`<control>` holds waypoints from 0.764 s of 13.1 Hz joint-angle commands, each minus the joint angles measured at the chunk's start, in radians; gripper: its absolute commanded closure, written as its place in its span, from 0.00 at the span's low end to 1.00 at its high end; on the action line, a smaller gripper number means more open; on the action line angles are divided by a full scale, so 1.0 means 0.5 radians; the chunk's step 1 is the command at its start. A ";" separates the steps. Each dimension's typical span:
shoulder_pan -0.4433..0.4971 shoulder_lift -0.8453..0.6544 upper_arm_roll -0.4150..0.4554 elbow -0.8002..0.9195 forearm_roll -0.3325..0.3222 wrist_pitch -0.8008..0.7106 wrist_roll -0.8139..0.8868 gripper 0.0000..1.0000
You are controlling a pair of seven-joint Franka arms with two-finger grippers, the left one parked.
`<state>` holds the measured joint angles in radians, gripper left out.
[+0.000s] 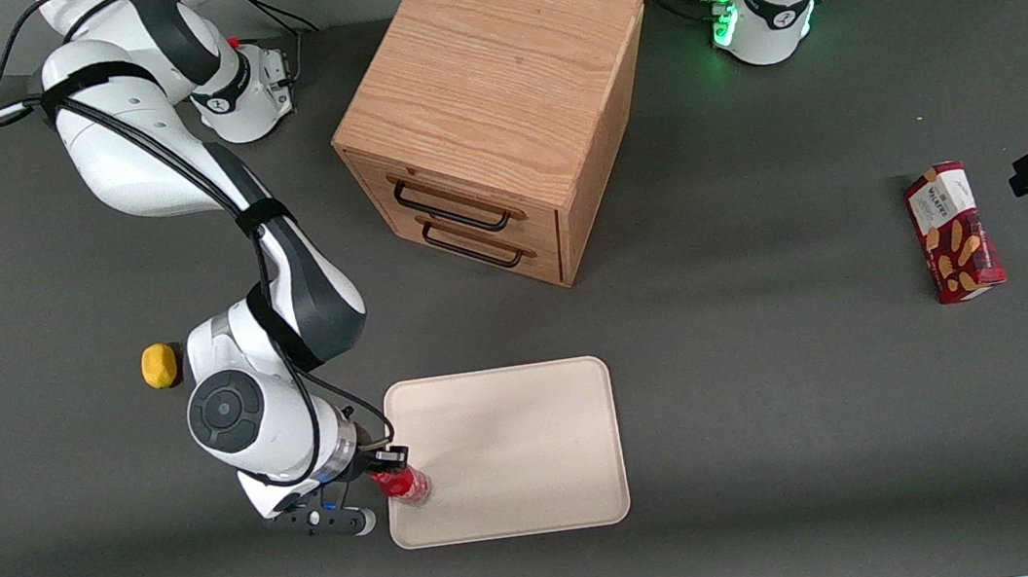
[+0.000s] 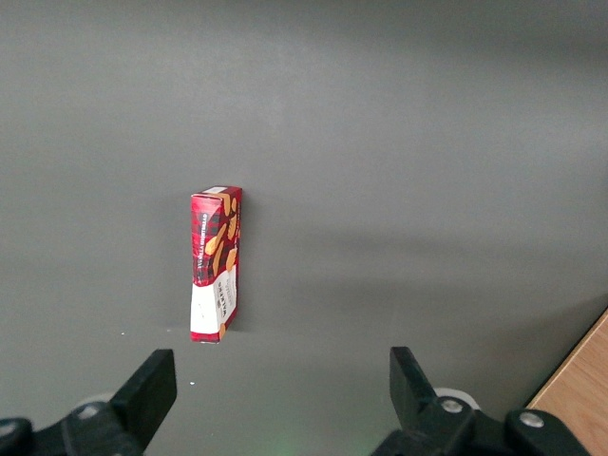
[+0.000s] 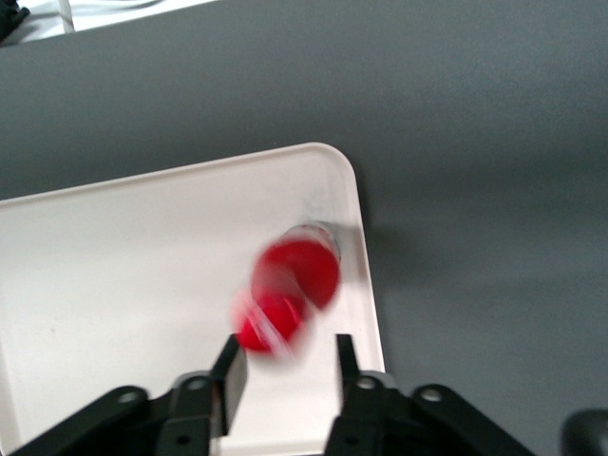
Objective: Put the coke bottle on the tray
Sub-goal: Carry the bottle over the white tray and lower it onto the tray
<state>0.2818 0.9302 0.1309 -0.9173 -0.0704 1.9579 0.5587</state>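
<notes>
The coke bottle [image 1: 404, 484], red with a red cap, is on the cream-beige tray [image 1: 514, 445], at the tray's edge toward the working arm's end and close to its corner nearest the front camera. In the right wrist view the bottle [image 3: 290, 285] is smeared with motion and leans over the tray [image 3: 114, 266]. My right gripper [image 1: 387, 469] is just above the bottle at that tray edge. In the wrist view the gripper [image 3: 288, 350] is open, its fingers apart, with the bottle's cap just past the fingertips and not clamped.
A wooden drawer cabinet [image 1: 493, 115] stands farther from the front camera than the tray. A yellow lemon-like ball [image 1: 159, 364] lies beside my arm. A dark red biscuit box [image 1: 953, 232] lies toward the parked arm's end; it also shows in the left wrist view [image 2: 217, 262].
</notes>
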 commanded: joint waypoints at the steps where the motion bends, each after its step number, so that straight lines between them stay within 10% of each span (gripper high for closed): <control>1: 0.019 0.039 -0.013 0.080 -0.034 0.002 0.051 0.00; 10: -0.051 -0.169 -0.016 -0.024 -0.007 -0.463 -0.132 0.00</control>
<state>0.2672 0.9066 0.1253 -0.8903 -0.0709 1.8061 0.5389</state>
